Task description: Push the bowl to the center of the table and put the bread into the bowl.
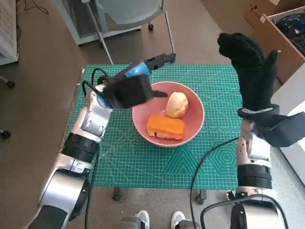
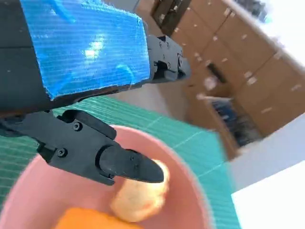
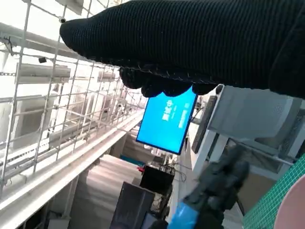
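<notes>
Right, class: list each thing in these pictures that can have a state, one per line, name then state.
Pink bowl: upright on the green mat, near the middle, holding two items.
Round bread: inside the bowl.
Orange bread: inside the bowl, beside the round one.
Left robot hand: over the bowl's rim, fingers apart, holding nothing.
Right robot hand: raised off the table, holding nothing.

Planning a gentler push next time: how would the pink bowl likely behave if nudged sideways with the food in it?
The pink bowl looks wide and shallow, so it would probably slide rather than tip. The green mat may add some drag. The round bread roll might roll inside; the flat orange bread likely stays.
</notes>
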